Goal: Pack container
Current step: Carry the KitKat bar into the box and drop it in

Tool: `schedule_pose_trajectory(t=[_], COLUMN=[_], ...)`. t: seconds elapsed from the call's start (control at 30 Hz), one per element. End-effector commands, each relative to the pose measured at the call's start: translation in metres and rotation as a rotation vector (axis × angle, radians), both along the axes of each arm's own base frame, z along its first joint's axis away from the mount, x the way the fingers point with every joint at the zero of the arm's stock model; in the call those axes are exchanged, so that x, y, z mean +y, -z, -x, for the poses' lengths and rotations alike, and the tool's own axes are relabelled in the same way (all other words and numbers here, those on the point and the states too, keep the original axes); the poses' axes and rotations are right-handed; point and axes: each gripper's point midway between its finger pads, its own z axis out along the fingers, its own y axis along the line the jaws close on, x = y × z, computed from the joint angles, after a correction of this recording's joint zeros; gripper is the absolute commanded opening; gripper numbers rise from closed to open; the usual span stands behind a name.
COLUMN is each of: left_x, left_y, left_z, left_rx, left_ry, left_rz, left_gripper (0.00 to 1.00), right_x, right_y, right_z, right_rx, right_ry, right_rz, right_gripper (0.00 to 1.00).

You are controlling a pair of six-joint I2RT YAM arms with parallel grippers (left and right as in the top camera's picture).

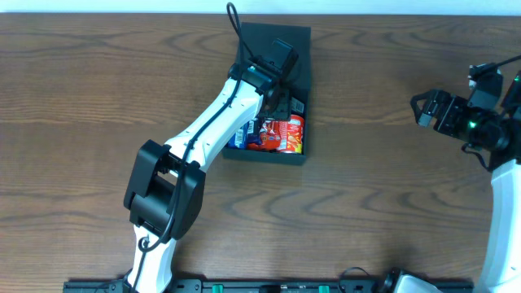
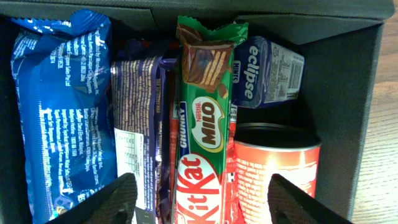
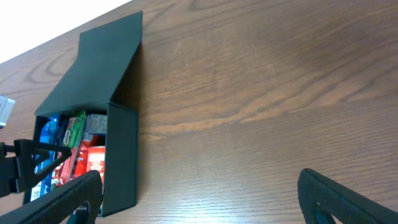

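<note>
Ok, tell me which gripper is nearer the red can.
Left. The left gripper hangs over the open container, with the red can beside one finger. The right gripper sits far off to the side, over the table.

A brown wood-grain table [image 1: 391, 187] carries the dark container [image 1: 264, 157], which stands open toward the far edge.

Overhead view: bright, even light from above. The table [image 1: 391, 187] grain is sharp, shadows are soft and faint, and the dark box [image 1: 285, 41] shows little surface detail.

Left wrist view: packets are sharp, with mild glare on the blue wrapper [image 2: 62, 93]. The box corners are in shadow and the left fingers [image 2: 118, 199] are blurred.

Right wrist view: the top-left corner is blown out white and the right fingers [image 3: 336, 199] are out of focus.
</note>
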Motion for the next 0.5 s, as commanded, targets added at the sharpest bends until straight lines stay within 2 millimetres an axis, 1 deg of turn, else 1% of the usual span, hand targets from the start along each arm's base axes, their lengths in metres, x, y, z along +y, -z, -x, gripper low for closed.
schedule_pose_trajectory(t=[0.0, 0.1, 0.13, 0.23, 0.27, 0.3, 0.33, 0.37, 0.4, 0.43, 0.47], left_x=[0.004, 0.006, 0.008, 0.017, 0.022, 0.031, 0.038, 0.046, 0.057, 0.069, 0.082], left_y=[0.007, 0.001, -0.005, -0.028, -0.038, -0.05, -0.056, -0.062, -0.068, -0.07, -0.071], left_z=[0.002, -0.002, -0.005, -0.017, -0.022, -0.029, -0.035, -0.04, -0.046, -0.052, -0.058], left_rx=[0.014, 0.001, -0.012, -0.066, -0.087, -0.116, -0.134, -0.15, -0.164, -0.17, -0.169], left_ry=[0.009, 0.001, 0.002, -0.017, -0.031, -0.054, -0.073, -0.093, -0.119, -0.149, -0.175], left_rz=[-0.019, -0.01, -0.004, 0.018, 0.03, 0.045, 0.055, 0.062, 0.072, 0.078, 0.085], left_gripper=[0.67, 0.64, 0.63, 0.61, 0.6, 0.59, 0.56, 0.42, 0.17, 0.06, 0.06], right_x=[-0.001, -0.001, -0.001, -0.002, -0.002, -0.002, 0.0, 0.002, 0.006, 0.012, 0.016], right_y=[0.002, 0.002, 0.002, 0.004, 0.005, 0.009, 0.012, 0.014, 0.018, 0.022, 0.027], right_z=[0.0, 0.0, 0.0, -0.001, -0.001, -0.002, -0.003, -0.004, -0.006, -0.008, -0.009], right_rx=[0.003, 0.003, 0.002, 0.005, 0.01, 0.021, 0.03, 0.036, 0.044, 0.055, 0.072], right_ry=[-0.011, -0.012, -0.012, -0.012, -0.012, -0.013, -0.018, -0.028, -0.043, -0.06, -0.067], right_rz=[0.001, 0.001, 0.001, 0.0, -0.003, -0.008, -0.014, -0.026, -0.044, -0.067, -0.086], right_gripper=[0.99, 0.99, 0.99, 0.99, 0.99, 0.97, 0.82, 0.56, 0.17, 0.05, 0.01])
